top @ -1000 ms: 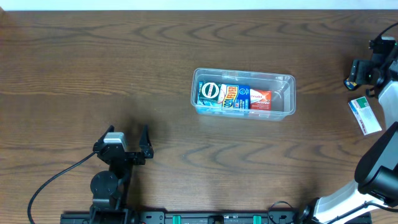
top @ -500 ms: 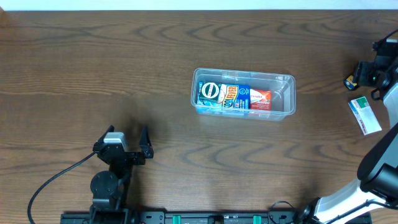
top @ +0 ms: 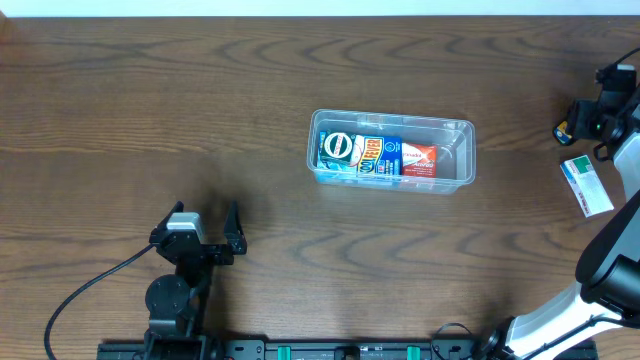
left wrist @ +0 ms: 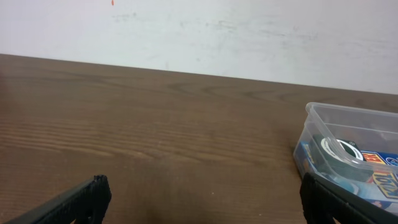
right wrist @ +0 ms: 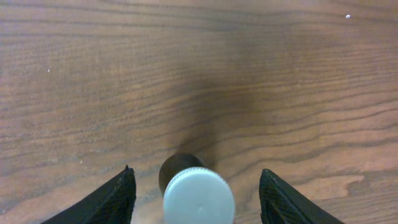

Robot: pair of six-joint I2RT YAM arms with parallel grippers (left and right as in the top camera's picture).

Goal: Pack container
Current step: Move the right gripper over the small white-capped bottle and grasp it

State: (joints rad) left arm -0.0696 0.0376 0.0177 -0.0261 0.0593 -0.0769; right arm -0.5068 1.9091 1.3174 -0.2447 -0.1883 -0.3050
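Found the container (top: 391,150) at frame centre, part-filled. Saw the right gripper (right wrist: 195,174) partly open, holding nothing, flanking a white-capped bottle (right wrist: 199,200) at the bottom edge. Feared an off-centre squeeze tipping it. Noted the left gripper (top: 207,215) open, empty, lower left.

Left pincer (top: 236,232) rests spread wide; right pincer (right wrist: 196,186) points down, only partly open.

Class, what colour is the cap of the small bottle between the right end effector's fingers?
White cap on a dark bottle; right wrist view shows it best.
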